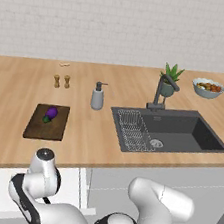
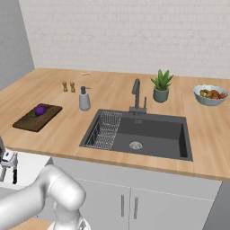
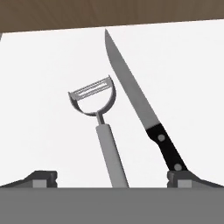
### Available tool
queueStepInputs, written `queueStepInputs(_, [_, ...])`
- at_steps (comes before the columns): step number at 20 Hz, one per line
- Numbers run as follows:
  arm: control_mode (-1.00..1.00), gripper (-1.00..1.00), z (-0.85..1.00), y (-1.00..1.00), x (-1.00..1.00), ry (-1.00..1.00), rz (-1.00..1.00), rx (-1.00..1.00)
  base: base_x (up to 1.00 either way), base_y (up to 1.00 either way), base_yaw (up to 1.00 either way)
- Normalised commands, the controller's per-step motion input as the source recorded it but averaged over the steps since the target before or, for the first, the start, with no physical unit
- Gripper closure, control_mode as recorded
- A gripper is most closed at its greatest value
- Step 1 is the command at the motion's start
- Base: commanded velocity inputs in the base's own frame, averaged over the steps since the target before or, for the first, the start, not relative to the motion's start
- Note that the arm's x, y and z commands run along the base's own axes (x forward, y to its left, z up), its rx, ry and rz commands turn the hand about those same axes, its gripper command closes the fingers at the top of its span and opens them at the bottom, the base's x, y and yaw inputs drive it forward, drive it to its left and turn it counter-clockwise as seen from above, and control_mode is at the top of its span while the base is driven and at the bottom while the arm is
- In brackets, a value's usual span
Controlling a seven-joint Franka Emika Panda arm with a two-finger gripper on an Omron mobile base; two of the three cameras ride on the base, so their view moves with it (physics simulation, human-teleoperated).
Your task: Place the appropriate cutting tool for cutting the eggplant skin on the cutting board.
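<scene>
The arm folds low in front of the counter (image 1: 129,147), its wrist reaching down toward an open white drawer (image 1: 3,179) below the counter edge, under the cutting board (image 1: 47,122). In the right base view the gripper (image 2: 8,173) hangs at the far left edge, fingers pointing down over the drawer.

In the hand view the gripper (image 3: 111,179) looks straight down into the drawer's white floor. Its two fingertips (image 3: 41,178) stand wide apart, grasping nothing. The peeler (image 3: 99,131) lies flat between them, its slim handle running down toward the bottom edge and its rounded head pointing away from the hand. The handle sits nearer the fingertip on the right of that view than the one on the left. Just beside it lies the long knife (image 3: 140,109), its black handle next to that same fingertip, its blade slanting up past the peeler's head without touching it.

The eggplant (image 1: 51,112) rests on the upper part of the cutting board.
</scene>
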Motion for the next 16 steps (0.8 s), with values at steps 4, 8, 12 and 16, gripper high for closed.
queueStepInputs(4, [-1.00,-1.00,-0.12,0.00,0.00,0.00,0.00,-0.02,0.00,0.00,0.00])
queueStepInputs(8, [-1.00,-1.00,-0.03,0.00,-0.01,0.00,0.00,-0.01,0.00,0.00,0.00])
queueStepInputs(12, [-1.00,-1.00,-0.04,0.13,0.00,0.00,0.00,0.00,0.00,0.00,0.00])
queueStepInputs(16, [-1.00,-1.00,-0.12,0.26,0.00,0.00,0.00,0.00,0.00,0.00,0.00])
